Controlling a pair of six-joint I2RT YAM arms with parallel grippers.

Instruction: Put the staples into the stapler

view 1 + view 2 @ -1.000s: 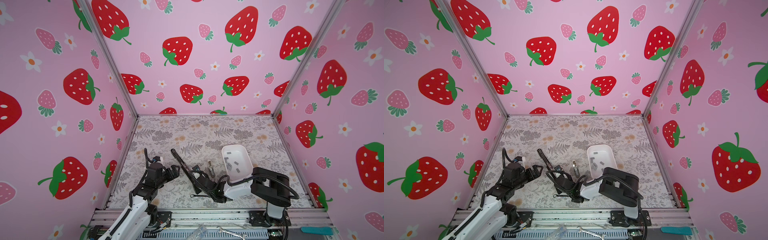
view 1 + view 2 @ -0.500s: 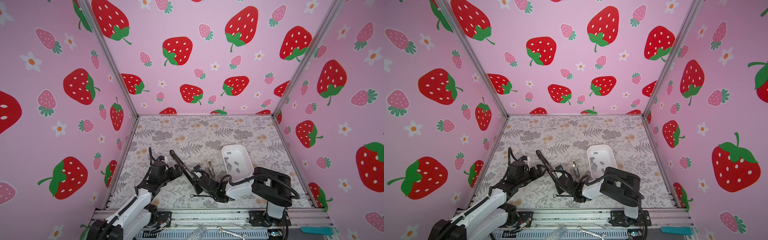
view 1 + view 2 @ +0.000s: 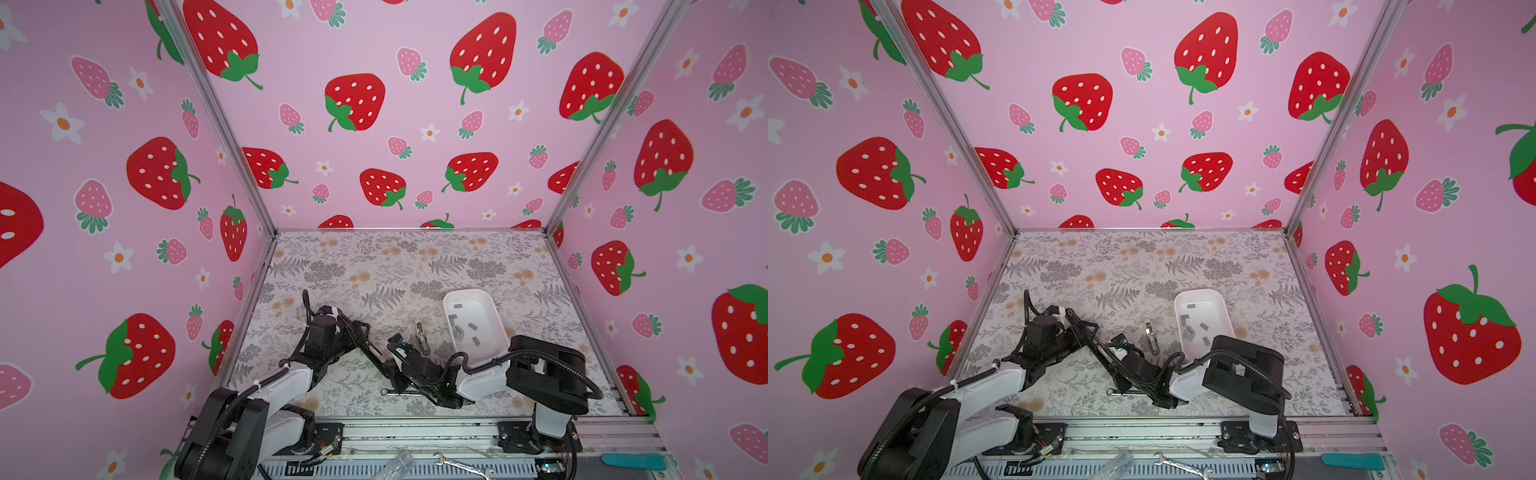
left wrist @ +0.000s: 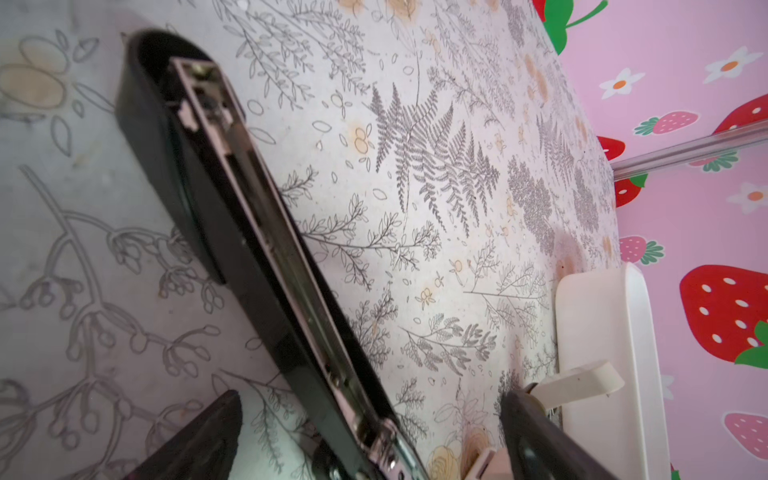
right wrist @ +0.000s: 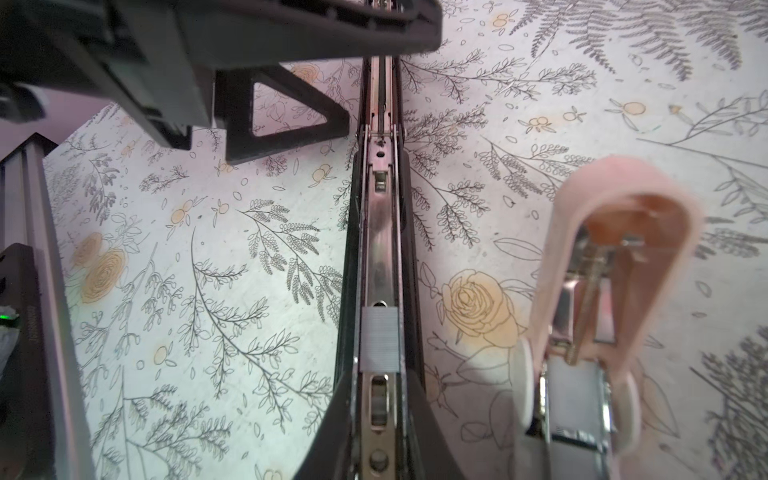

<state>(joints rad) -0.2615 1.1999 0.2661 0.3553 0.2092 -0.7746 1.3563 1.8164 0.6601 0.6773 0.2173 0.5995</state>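
- The black stapler (image 3: 370, 351) is laid opened out on the floral bench (image 3: 415, 266). In both top views it reads only as a thin dark bar between the two arms.
- The right tool (image 3: 395, 372) is clamped on the near end of the stapler. The fingers (image 5: 332, 436) are pressed against its two sides, which is shown best in the right wrist view.
- The left tool (image 3: 353, 332) is held spread wide over the far half of the stapler. In the left wrist view the stapler (image 4: 257, 232) is seen passing between the two dark fingers (image 4: 199, 436); whether they touch it cannot be told.
- One grey staple strip (image 5: 378, 338) is seated in the metal rail of the stapler (image 5: 380, 232), just ahead of the right tool (image 5: 380, 415). Only the right wrist view shows it; it is too small for the top views.
- Other staples (image 3: 463, 328) are scattered loose in the white tray (image 3: 469, 293), well apart from the stapler. They are seen only in the top views. The left wrist view gives only the outer wall of the tray (image 4: 602, 324).
- A pink mini stapler (image 5: 602, 299) is shown blurred beside the black stapler in the right wrist view, not touching it. In the top views the mini stapler (image 3: 421, 336) is a small greyish piece between stapler and tray, and its colour cannot be read there.
- A silver wrench (image 3: 401, 392) is lying on the bench under the right wrist, seen in the top views only.
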